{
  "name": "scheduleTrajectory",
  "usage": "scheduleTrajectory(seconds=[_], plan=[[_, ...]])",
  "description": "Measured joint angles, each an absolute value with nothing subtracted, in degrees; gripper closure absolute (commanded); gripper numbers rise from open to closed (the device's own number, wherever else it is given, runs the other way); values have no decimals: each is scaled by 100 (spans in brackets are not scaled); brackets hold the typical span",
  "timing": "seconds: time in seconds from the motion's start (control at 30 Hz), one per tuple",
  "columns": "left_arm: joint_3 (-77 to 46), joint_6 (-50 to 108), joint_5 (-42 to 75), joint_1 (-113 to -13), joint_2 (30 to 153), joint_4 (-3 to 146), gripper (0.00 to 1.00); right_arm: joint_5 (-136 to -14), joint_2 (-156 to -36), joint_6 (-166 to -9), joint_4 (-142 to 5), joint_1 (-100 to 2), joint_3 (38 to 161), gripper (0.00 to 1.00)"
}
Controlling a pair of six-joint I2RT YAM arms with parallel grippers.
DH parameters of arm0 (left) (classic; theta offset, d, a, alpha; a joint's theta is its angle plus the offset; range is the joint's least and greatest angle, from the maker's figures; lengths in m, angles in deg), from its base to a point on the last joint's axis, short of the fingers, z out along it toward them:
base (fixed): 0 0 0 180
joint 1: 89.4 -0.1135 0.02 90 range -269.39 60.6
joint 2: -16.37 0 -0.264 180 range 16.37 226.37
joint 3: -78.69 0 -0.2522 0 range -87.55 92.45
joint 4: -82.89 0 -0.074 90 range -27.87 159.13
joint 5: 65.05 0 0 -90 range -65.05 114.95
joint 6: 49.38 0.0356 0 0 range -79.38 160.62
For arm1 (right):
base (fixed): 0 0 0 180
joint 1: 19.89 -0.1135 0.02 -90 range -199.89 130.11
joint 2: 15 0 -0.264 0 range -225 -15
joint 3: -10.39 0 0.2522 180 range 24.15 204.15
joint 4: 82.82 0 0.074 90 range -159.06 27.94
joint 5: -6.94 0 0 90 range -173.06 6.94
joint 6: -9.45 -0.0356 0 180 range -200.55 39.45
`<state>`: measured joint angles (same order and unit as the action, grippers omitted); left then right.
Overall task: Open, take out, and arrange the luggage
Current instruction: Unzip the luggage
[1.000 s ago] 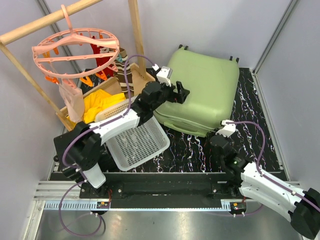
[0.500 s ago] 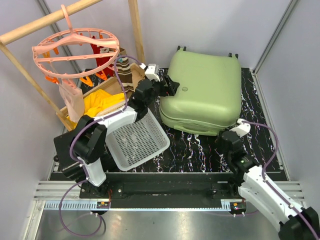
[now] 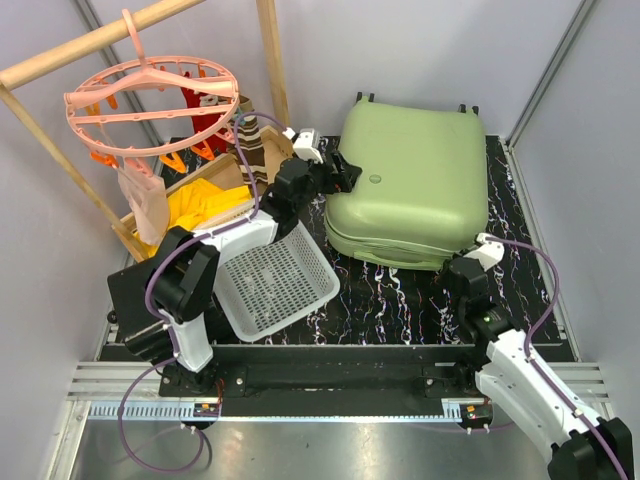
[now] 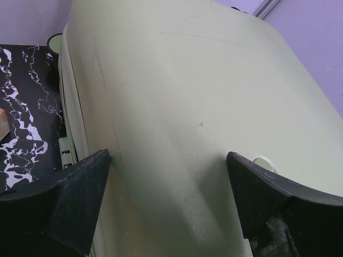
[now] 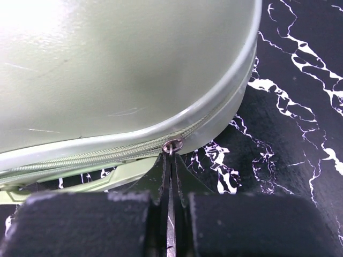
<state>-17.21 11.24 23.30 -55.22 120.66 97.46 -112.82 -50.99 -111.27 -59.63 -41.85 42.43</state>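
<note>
The luggage is a light-green hard-shell suitcase lying flat on the black marbled mat, wheels toward the far wall. My left gripper stands open at its left end, and in the left wrist view the black fingers straddle the shell near the top of that end. My right gripper is at the near right corner. In the right wrist view it is shut on the small metal zipper pull hanging from the seam of the luggage.
A white perforated basket lies tilted just left of the suitcase, under my left arm. Behind it are a cardboard box with yellow cloth, a pink round clip hanger and a wooden rack post. Walls close in on both sides.
My right gripper has moved rightward together with the suitcase's near right corner, holding the zipper pull. The left gripper has drawn back to the suitcase's left end. The suitcase has turned slightly.
</note>
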Motion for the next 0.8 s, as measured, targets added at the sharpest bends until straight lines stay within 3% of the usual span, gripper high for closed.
scheduleTrajectory(seconds=[0.27, 0.5, 0.67, 0.8], plan=[[-2392, 1592, 2947, -5231, 11203, 9399, 8, -10904, -5730, -11040, -6053, -4150, 4383, 100], [-3384, 2770, 3913, -3852, 10158, 8979, 8, -10606, -6050, -11110, -6501, -4147, 4407, 100], [-3616, 4173, 3624, -2860, 10608, 8975, 11, -10462, -6006, -11171, -6586, -4147, 4398, 100], [-3386, 4929, 3047, -2639, 11338, 8894, 14, -10392, -5835, -11206, -6590, -4145, 4350, 100]])
